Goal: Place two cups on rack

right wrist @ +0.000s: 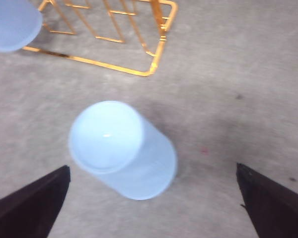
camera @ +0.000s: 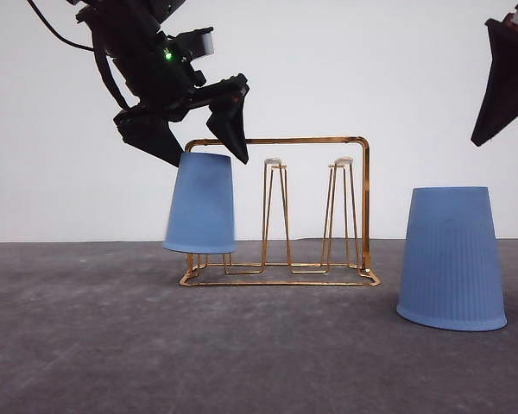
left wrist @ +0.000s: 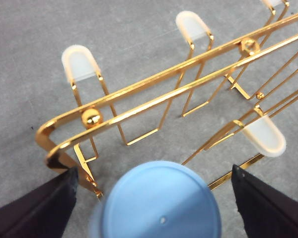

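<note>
A light-blue cup (camera: 200, 204) hangs upside down over the left end of the gold wire rack (camera: 281, 140), its rim clear of the table. My left gripper (camera: 209, 156) is open just above it, one finger on each side of its upturned base. In the left wrist view that base (left wrist: 159, 203) sits between the spread fingers (left wrist: 39, 206) with small gaps. The second cup (camera: 452, 259) stands upside down on the table to the right of the rack. My right gripper (camera: 494, 108) hovers open high above it, and the cup (right wrist: 121, 148) shows between its wide-apart fingers (right wrist: 30, 203).
Two white-tipped prongs (camera: 273, 161) in the middle of the rack are bare. More bare prongs (left wrist: 79, 63) stand beyond the top bar. The rack's near corner (right wrist: 154, 64) lies close to the second cup. The grey table (camera: 86, 345) is bare ahead and to the left.
</note>
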